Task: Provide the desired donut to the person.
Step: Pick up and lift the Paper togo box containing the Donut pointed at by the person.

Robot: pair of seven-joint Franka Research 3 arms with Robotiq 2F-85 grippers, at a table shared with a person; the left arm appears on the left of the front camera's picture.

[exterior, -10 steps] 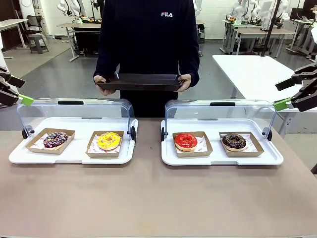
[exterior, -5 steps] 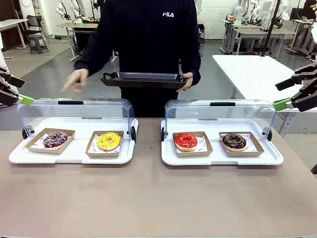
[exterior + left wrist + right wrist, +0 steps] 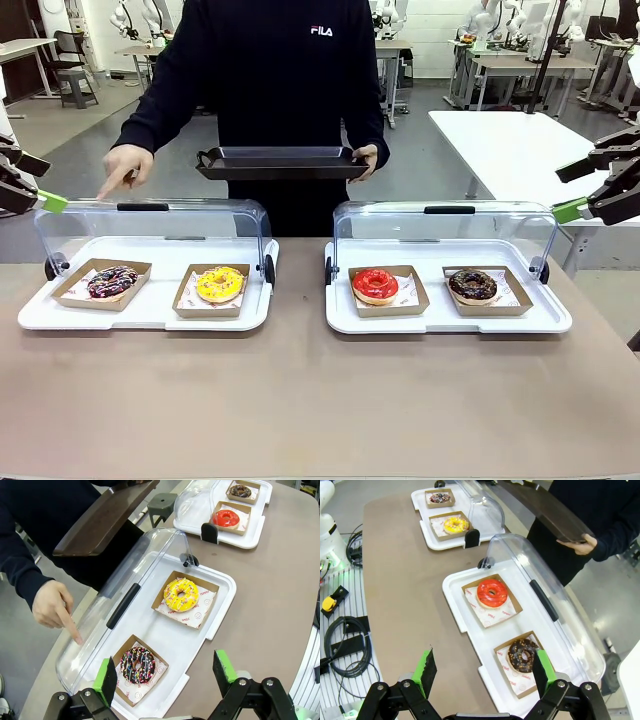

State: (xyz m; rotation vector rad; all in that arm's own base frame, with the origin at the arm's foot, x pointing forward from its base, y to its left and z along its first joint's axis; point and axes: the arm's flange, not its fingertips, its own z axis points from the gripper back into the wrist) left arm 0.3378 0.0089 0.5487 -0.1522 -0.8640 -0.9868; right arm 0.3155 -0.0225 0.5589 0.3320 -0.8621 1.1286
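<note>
The person (image 3: 290,80) stands across the table with a black tray (image 3: 280,160) in one hand. The other hand (image 3: 125,165) points down at the end of the left cover (image 3: 150,225); whether the fingertip touches the plastic I cannot tell. Below that finger lies the sprinkled donut (image 3: 137,664) (dark icing, coloured bits) in its card boat (image 3: 160,667), at the outer end of the white base (image 3: 216,602), beside the yellow donut (image 3: 181,594). It is likely the one wanted.

It should be light but soft, with sticky icing that would smear under the pads. The boat's side wall looks the better hold, though thin card may buckle if squeezed hard. The cover is swung back toward the person, so the robot's side looks free.

The left claw (image 3: 165,672) hovers above that donut, spread to full width, holding and touching nothing. The right claw (image 3: 484,671) hangs equally wide and empty over the right case (image 3: 451,591).
</note>
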